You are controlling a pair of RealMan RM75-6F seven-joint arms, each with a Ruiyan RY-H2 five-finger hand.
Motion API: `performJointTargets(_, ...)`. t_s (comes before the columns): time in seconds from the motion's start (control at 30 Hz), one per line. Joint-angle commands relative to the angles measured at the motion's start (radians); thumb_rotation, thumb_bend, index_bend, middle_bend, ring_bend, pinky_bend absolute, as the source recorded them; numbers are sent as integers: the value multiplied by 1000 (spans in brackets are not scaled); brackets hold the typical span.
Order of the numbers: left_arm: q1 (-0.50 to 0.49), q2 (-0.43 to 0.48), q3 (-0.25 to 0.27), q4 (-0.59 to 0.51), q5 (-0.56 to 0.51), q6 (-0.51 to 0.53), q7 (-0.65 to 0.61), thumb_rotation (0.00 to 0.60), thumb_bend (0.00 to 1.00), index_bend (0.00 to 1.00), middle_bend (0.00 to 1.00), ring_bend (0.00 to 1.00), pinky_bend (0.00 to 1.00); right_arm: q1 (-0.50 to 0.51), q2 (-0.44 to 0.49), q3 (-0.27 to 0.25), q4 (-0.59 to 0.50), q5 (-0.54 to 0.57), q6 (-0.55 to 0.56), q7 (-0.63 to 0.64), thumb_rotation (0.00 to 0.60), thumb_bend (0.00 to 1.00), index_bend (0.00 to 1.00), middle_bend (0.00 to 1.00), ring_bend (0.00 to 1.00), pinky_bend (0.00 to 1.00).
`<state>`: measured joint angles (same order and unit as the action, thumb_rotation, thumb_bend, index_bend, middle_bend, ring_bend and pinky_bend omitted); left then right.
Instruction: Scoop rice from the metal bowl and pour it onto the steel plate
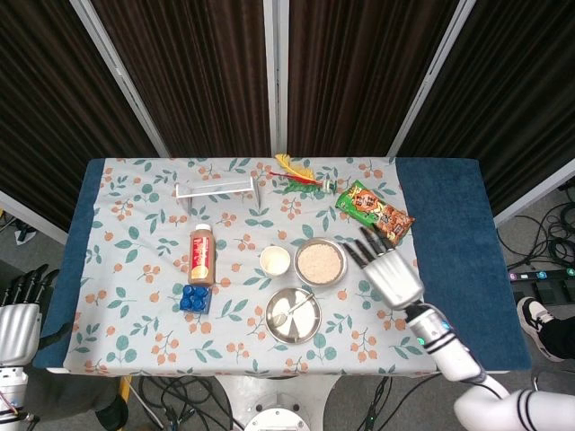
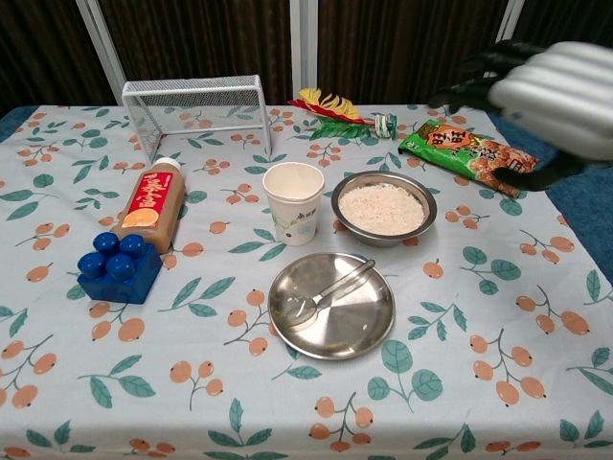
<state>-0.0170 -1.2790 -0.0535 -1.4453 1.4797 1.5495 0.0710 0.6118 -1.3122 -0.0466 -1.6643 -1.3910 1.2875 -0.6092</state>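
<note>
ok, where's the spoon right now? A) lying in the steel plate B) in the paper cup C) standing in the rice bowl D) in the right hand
A: the spoon lies flat in the steel plate, and the right hand is lifted off to the side with nothing in it.

Right hand (image 2: 551, 91): motion-blurred in the chest view, cut off by the right edge; finger positions unclear.
Left hand (image 1: 16, 314): cut off by the head view's left edge; dark fingers, thumb and most of the silver back show.
Snack packet (image 2: 469, 153): print too small to read.
</note>
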Motion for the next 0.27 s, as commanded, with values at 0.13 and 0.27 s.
performJointTargets(0.13, -5, 0, -7, -11, -6, -1, 9, 600, 185, 185, 187, 134, 134, -253, 164, -62, -93, 40, 225, 239, 600, 266, 0, 67, 0, 0)
performJointTargets(0.27, -3, 1, -7, -26, -13, -2, 24, 600, 185, 184, 187, 134, 134, -351, 185, -75, -93, 10, 326, 312, 600, 267, 0, 83, 0, 0)
